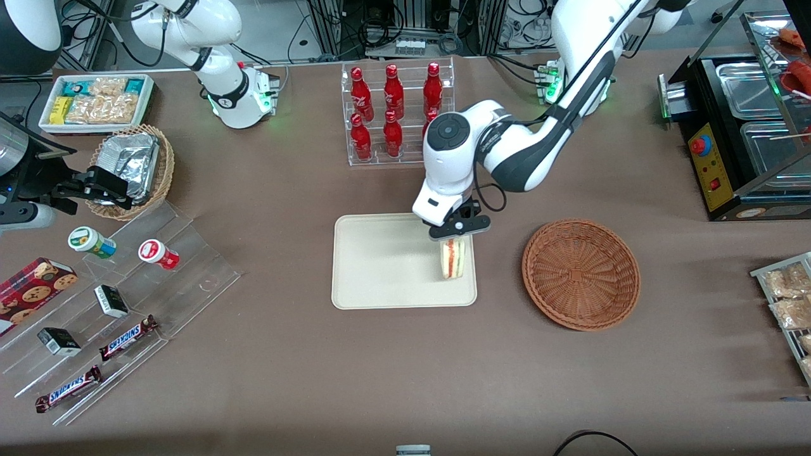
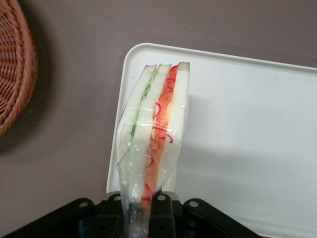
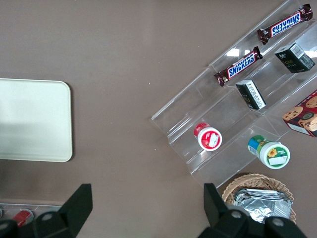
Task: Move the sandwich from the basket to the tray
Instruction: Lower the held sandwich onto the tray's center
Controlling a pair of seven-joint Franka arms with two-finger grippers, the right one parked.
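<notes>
Right now on the tabletop (image 1: pixel 380 373) is the cream tray (image 1: pixel 380 266), a flat rectangle with rounded corners and a low rim, lying near the middle. Beside it, toward the working arm's end, sits the one reddish-brown wicker basket (image 1: pixel 581 273), round and shallow, with nothing in it.

Over the tray's edge nearest that basket hangs the gripper (image 1: pixel 453 239), closed on the top of the sandwich (image 1: pixel 453 258). One sandwich only: a pale white bread wedge in clear film, standing on edge, with a green filling line between one pair of slices and a red-orange one between the next. From the wrist camera the fingers (image 2: pixel 161 210) pinch the gathered film and the bread's tip, and the wedge hangs down toward the tray's corner; whether its lower end touches the tray I cannot tell.

Farther from the front camera than the tray stands a clear rack (image 1: pixel 399 114) with red bottles (image 1: pixel 393 92); five show whole and a sixth peeks out beside the arm.

Toward the parked arm's end lies a tiered clear shelf (image 1: pixel 127 304) carrying two Snickers bars (image 1: pixel 127 337), two small dark boxes (image 1: pixel 111 301) and two lidded tubs (image 1: pixel 92 242), one red, one green. At its edge rests one cookie box (image 1: pixel 31 288). Near that end, one tan basket (image 1: pixel 136 171) holds foil packets, and a white bin (image 1: pixel 95 101) holds snack packets.
</notes>
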